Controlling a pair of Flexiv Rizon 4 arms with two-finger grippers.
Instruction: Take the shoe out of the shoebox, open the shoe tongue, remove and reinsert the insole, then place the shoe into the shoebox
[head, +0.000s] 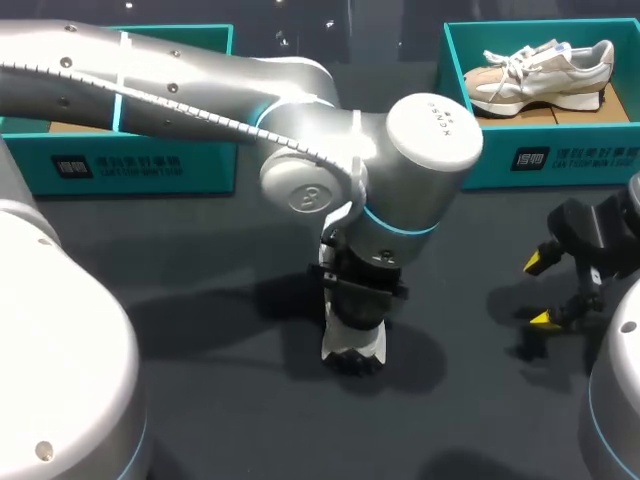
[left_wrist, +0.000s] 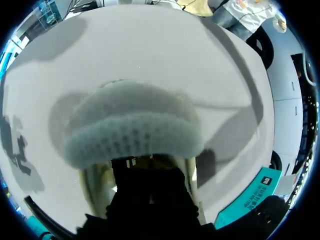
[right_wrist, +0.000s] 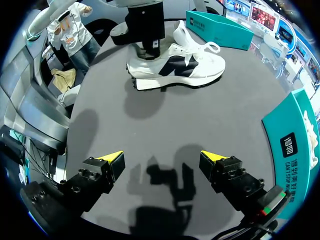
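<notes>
On the table (right_wrist: 210, 120), white shoe (right_wrist: 175, 65) whole only in right wrist view; right jaws spread, left jaws shut.

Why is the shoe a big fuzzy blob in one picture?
Left wrist view: the white mesh sneaker is very close to the lens, so it looks blurry and puffed up. Right wrist view: the sneaker is sharp; the open right claw throws a shadow on the dark grey table, whose edge bends.

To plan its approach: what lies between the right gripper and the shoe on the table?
Only bare table between right gripper and shoe; the right wrist view shows it.
</notes>
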